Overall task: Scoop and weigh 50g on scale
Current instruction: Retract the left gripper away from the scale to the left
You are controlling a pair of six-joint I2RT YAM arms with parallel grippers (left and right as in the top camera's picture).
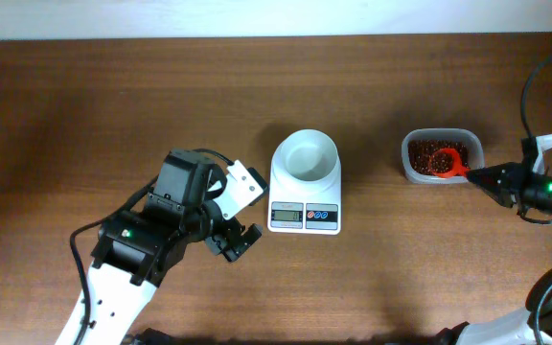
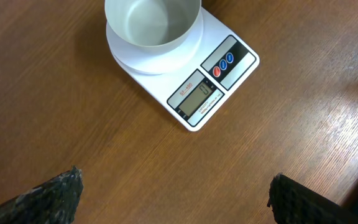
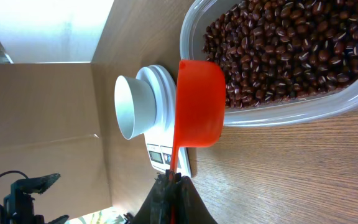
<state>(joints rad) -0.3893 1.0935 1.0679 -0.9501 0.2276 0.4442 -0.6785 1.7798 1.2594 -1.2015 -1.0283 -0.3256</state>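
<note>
A brown wood-grain table (image 1: 84, 115) carries everything. The left gripper (image 2: 176, 199) hovers over bare wood, fingers spread wide, holding nothing. Just beyond it, near the table's middle, sits the scale (image 1: 305, 203): white body, round white bowl (image 1: 305, 155) on top, grey display, blue and red buttons. Small print above the display, perhaps a model name, is too fine to read. Farther right, the right gripper (image 3: 168, 186) pinches the handle of a red scoop (image 3: 199, 102) at the edge of a clear tub (image 3: 303, 111) of red beans.
</note>
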